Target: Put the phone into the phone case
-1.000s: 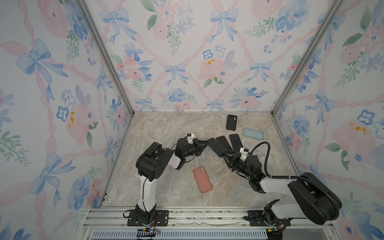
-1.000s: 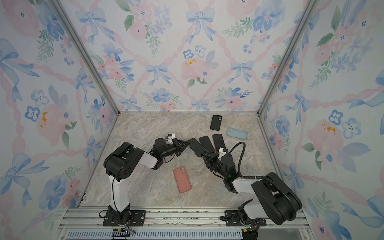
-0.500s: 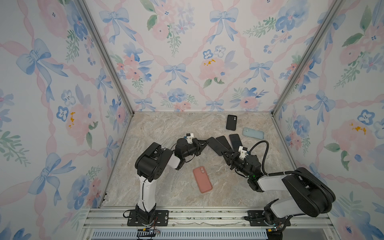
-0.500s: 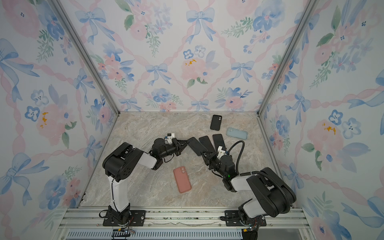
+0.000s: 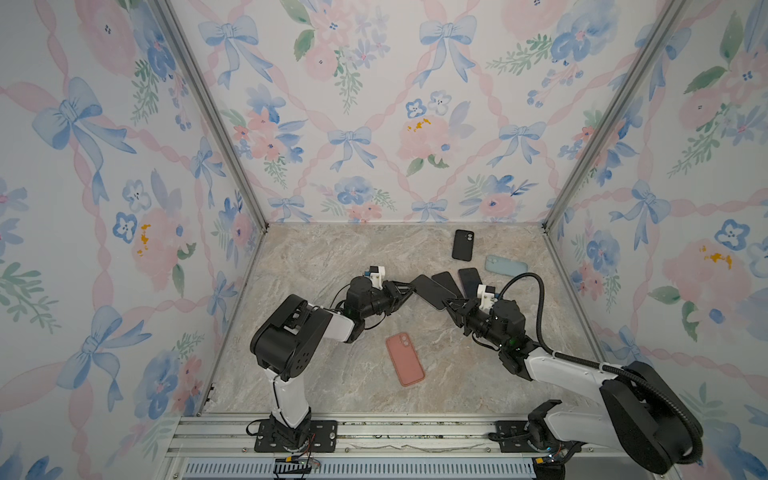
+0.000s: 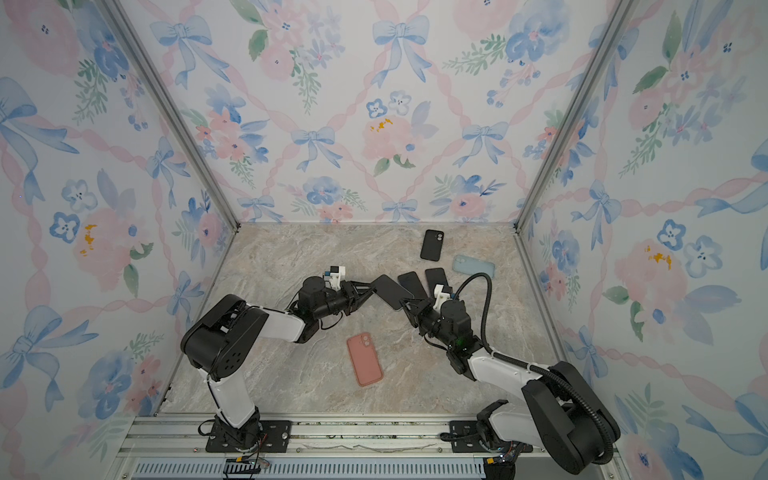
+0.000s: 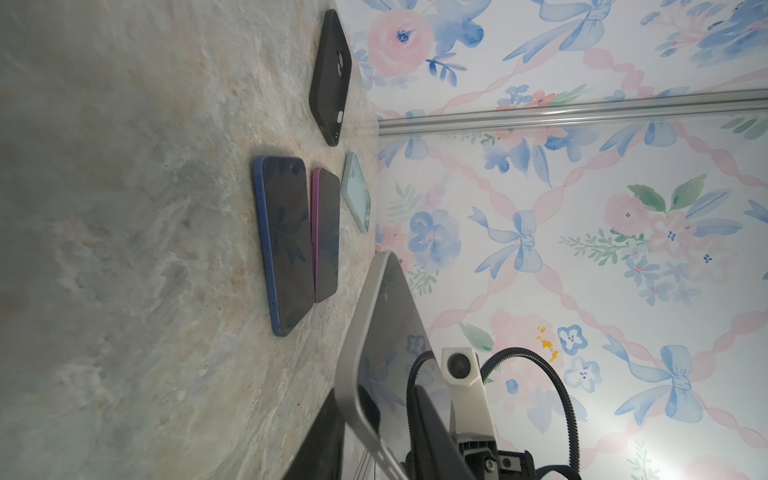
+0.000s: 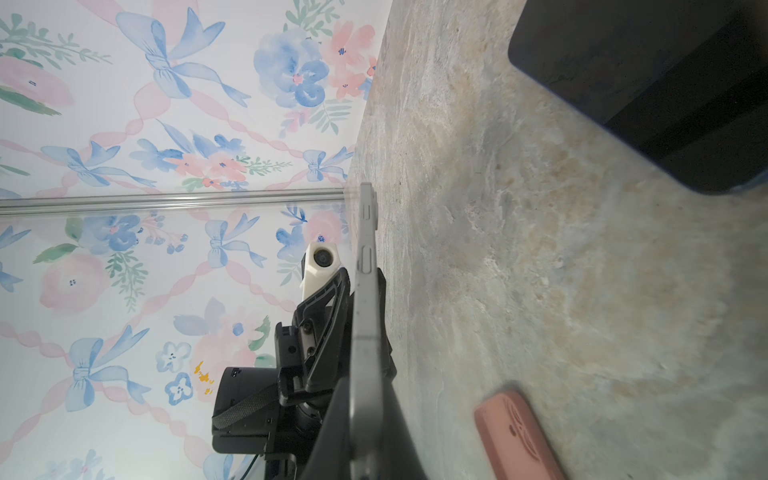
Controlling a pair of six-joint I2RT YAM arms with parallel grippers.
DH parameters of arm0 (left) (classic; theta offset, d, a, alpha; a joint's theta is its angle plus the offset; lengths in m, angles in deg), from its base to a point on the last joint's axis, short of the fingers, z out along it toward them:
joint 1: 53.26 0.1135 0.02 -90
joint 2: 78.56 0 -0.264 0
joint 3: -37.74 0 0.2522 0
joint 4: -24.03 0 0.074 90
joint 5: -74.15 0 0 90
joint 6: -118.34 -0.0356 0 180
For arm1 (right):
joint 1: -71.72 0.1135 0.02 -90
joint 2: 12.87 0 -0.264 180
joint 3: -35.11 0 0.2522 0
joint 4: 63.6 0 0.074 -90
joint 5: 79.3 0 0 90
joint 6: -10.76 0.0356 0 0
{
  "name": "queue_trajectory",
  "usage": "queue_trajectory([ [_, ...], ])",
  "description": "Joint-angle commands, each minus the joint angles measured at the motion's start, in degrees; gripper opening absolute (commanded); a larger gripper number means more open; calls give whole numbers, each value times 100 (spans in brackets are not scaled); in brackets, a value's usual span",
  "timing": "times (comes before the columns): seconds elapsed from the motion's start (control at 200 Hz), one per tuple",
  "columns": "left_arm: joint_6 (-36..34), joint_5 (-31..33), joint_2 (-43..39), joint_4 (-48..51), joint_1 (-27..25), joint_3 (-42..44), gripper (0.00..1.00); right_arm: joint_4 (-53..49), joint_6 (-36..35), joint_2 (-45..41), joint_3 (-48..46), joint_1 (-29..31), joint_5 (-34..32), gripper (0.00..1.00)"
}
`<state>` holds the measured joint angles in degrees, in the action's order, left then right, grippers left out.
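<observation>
- Top views, both: marble table (image 5: 316,266) carries the whole setup.
- Right arm (image 5: 573,370) lies low, stretched from its base toward the silver phone (image 5: 432,291). Left arm (image 5: 291,336) is folded at the elbow, with its forearm low and reaching the phone's opposite corner.
- Right gripper (image 5: 453,307) is clamped on the silver phone's corner, one finger on each face.
- Left gripper (image 5: 405,288) straddles the silver phone. Its fingers are opening and stand slack.
- Silver phone is held clear of the table, roughly level, screen facing away from the surface.
- Pink case (image 5: 404,358) lies flat on the arm-base side of the silver phone, well apart from it.
- Blue phone (image 7: 286,245) and purple phone (image 7: 326,237) lie side by side just behind the silver phone. Black case (image 5: 463,244) and pale blue case (image 5: 505,264) are farther behind.
</observation>
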<state>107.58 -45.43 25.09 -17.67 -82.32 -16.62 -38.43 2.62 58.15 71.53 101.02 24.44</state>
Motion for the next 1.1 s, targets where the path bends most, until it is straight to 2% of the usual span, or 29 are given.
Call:
queue_trajectory([
  [0.0,-1158,94,-373,1202,49,61,32,-1124,-597,-300,318,-32,75,0],
  [0.14,-2231,410,-926,2632,123,46,35,-1402,-762,-445,347,-54,182,0],
  [0.255,-3288,884,-1305,4324,43,-459,40,-1896,-1038,-564,539,86,155,0],
  [0.355,-3935,1485,-1409,5374,-152,-674,45,-2001,-1141,-665,540,138,137,0],
  [0.515,-4753,2005,-1113,6635,-527,-1200,50,-2568,-1540,-911,673,255,6,0],
  [0.685,-5201,2367,-869,7318,-826,-1496,52,-3016,-1786,-1161,707,298,-72,0],
  [0.79,-5446,2135,-741,7563,-926,-1662,58,-3114,-1854,-1212,694,298,-57,0],
  [0.98,-5903,2063,-567,8131,-961,-1856,58,-3226,-1956,-1317,664,309,-145,0],
  [1.095,-6101,2321,-429,8376,-1046,-2030,58,-3161,-1980,-1239,670,309,-109,0],
])
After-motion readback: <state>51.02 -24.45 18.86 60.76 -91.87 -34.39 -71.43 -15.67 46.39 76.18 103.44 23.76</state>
